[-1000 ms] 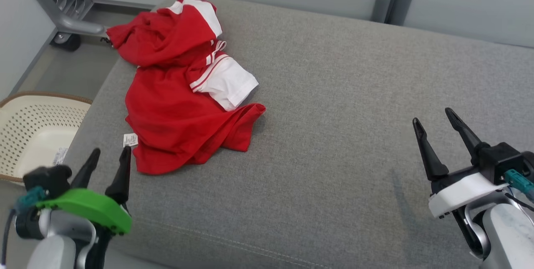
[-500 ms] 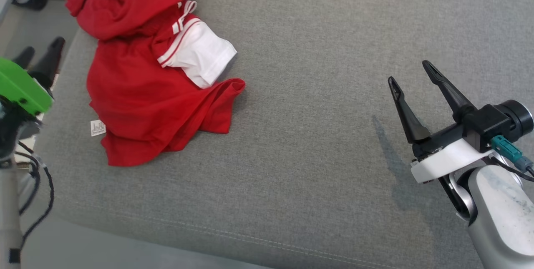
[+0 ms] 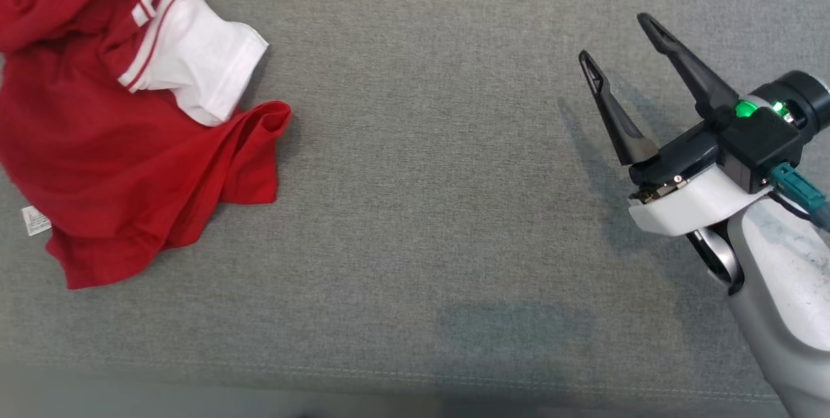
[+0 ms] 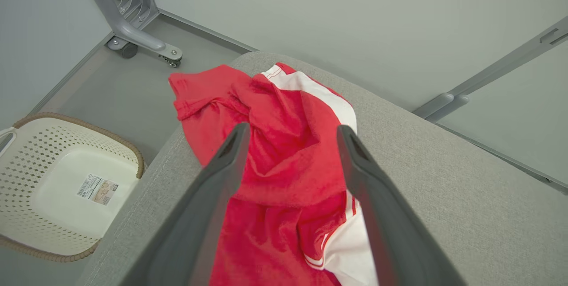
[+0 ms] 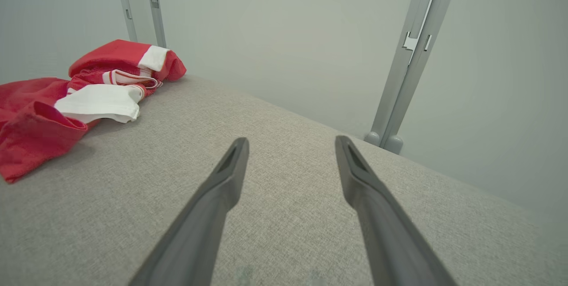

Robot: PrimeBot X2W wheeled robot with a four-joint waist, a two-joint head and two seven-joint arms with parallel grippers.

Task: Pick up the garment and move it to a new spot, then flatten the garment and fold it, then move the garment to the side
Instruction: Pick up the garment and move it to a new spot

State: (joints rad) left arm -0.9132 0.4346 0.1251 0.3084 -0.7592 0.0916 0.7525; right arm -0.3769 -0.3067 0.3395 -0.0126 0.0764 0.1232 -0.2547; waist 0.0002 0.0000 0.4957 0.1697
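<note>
So you've got the grey fabric surface [image 3: 421, 210], and the red-and-white garment [image 3: 117, 165] is crumpled at its far left corner, one bit spilling over the left edge. A cream perforated basket [image 4: 40, 153] sits on the floor beside that edge. Your right pincer [image 3: 613, 35] hangs over bare fabric toward the right edge, fingers wide apart, empty. Your left pincer [image 4: 293, 129] is spread too, empty, above the garment. A tiny white label [image 3: 35, 220] pokes out at the hem.

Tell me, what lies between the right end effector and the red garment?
Bare grey cushion fabric separates the right end effector from the red-and-white garment, per the head view.
</note>
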